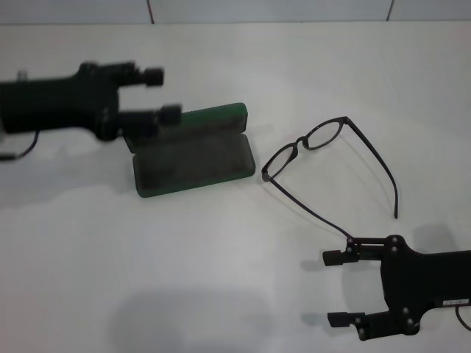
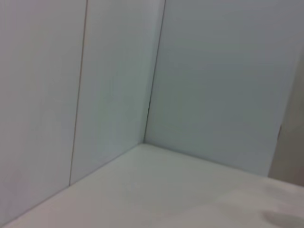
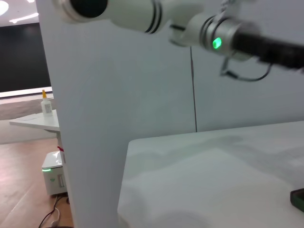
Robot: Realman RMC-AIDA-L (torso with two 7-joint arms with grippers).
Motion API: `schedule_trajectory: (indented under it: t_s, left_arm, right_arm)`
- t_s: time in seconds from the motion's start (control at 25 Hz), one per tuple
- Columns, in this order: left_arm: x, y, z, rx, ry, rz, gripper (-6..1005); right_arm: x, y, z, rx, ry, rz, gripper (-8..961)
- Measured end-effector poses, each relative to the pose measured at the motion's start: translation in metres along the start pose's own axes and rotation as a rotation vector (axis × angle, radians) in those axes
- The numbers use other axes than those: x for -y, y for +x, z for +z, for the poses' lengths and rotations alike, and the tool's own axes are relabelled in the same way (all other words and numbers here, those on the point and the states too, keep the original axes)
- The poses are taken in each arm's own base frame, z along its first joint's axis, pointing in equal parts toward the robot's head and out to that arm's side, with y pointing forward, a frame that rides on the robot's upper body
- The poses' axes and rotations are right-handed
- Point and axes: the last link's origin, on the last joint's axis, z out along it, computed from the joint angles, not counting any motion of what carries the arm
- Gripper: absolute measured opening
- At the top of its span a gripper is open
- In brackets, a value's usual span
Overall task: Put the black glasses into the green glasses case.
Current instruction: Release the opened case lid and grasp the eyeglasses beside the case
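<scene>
The green glasses case lies open on the white table left of centre, grey lining up, lid raised at the back. The black glasses lie unfolded to its right, lenses toward the case and temple arms stretching to the front right. My left gripper hovers open at the case's back left corner, one finger over the lid edge. My right gripper is open near the front right, its upper finger close to the tip of the near temple arm. A dark green corner of the case shows in the right wrist view.
The white table spreads bare across the front and left. White wall panels stand behind it. In the right wrist view the left arm crosses overhead, and a room with floor and a small table lies beyond the table's edge.
</scene>
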Motion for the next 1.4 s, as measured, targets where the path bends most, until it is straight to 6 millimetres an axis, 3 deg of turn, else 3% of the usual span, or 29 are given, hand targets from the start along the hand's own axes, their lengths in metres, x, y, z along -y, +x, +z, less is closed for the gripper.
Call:
schedule_trajectory:
  t_s: [0.4,0.76,1.12,1.4]
  left_arm:
    - [-0.040,-0.073,-0.042,0.043,0.115,0.025,757]
    - [-0.075,-0.120,-0.040,0.135,0.114,0.039,757]
    - [-0.078,-0.121,-0.036,0.128,0.103,0.050,757]
    - [-0.081,-0.120,-0.035,0.120,0.074,0.048,757]
  right_arm:
    - [0.000,0.001,-0.006,0.008,0.028,0.005,692]
    - [0.004,0.004,-0.010,-0.005,0.064,0.011,688]
    - [0.016,0.002,-0.017,-0.019,0.137,0.012,683]
    - [0.060,-0.041,-0.038,-0.088,0.242,0.055,679]
